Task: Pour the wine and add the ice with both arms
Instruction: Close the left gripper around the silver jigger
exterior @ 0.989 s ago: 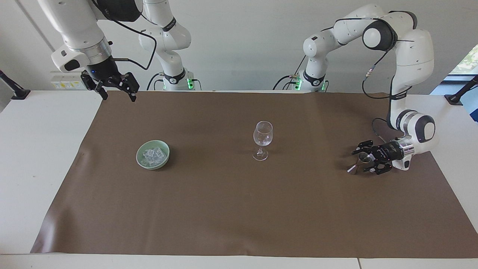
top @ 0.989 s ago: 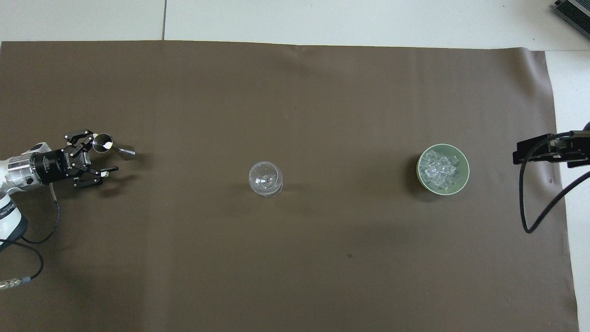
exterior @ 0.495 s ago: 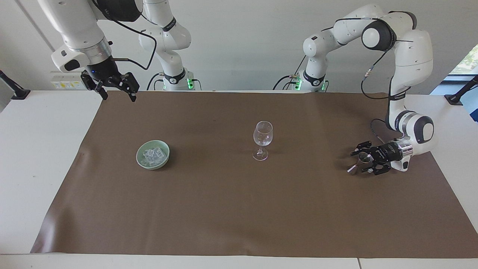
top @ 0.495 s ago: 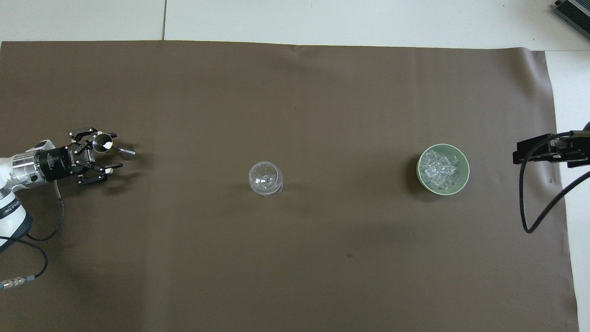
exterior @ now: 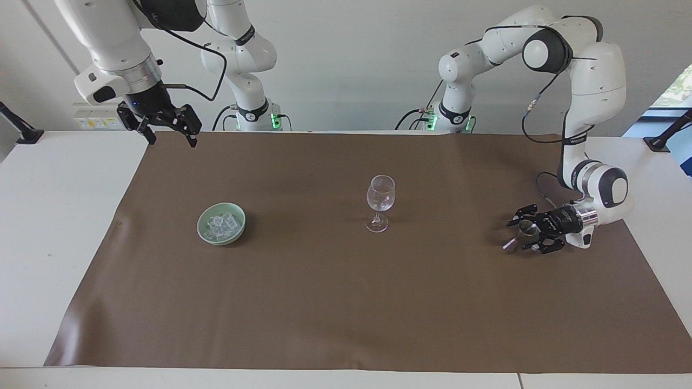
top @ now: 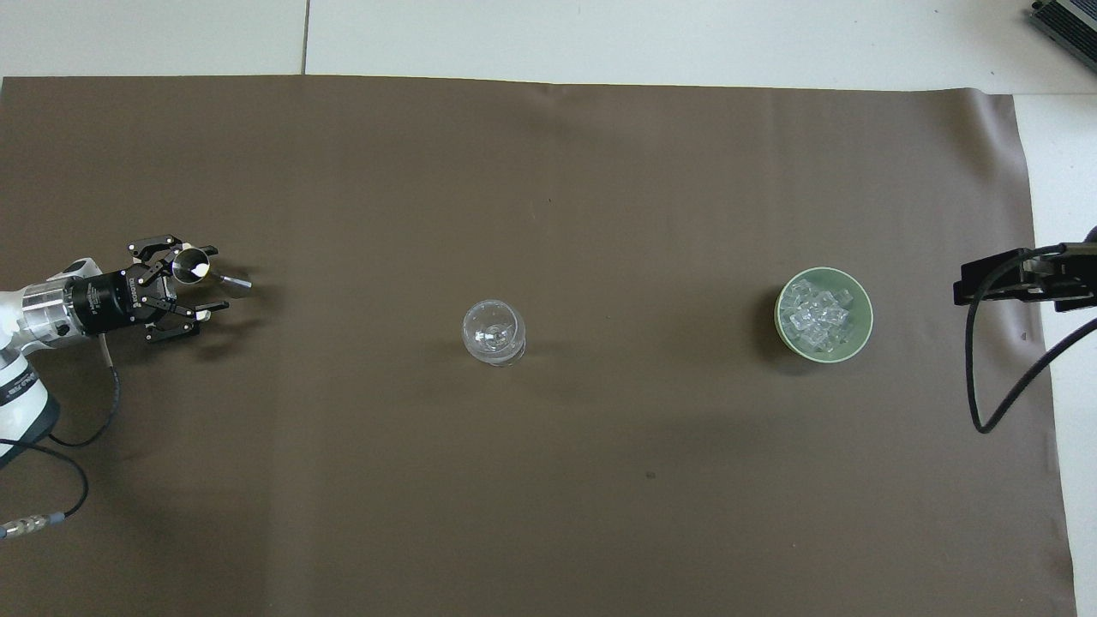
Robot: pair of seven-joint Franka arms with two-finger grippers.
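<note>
A small metal measuring cup (exterior: pixel 522 232) (top: pixel 190 267) stands on the brown cloth at the left arm's end of the table. My left gripper (exterior: pixel 520 235) (top: pixel 208 284) lies low and level, open, with a finger on either side of the cup and a gap still showing. The clear stemmed glass (exterior: pixel 380 201) (top: pixel 493 332) stands mid-table. The ice (exterior: pixel 221 225) (top: pixel 816 314) lies heaped in a pale green bowl (exterior: pixel 238 213) (top: pixel 861 334) toward the right arm's end. My right gripper (exterior: pixel 165 128) waits open, raised over the middle of the cloth's right edge. No wine shows.
The brown cloth (exterior: pixel 346 302) covers most of the white table. A black part of the right arm with a looping cable (top: pixel 1003 343) hangs over the cloth's edge beside the bowl.
The left gripper's fingers have drawn in a little around the measuring cup, and its wrist has shifted slightly. The right arm, the glass and the bowl have not moved.
</note>
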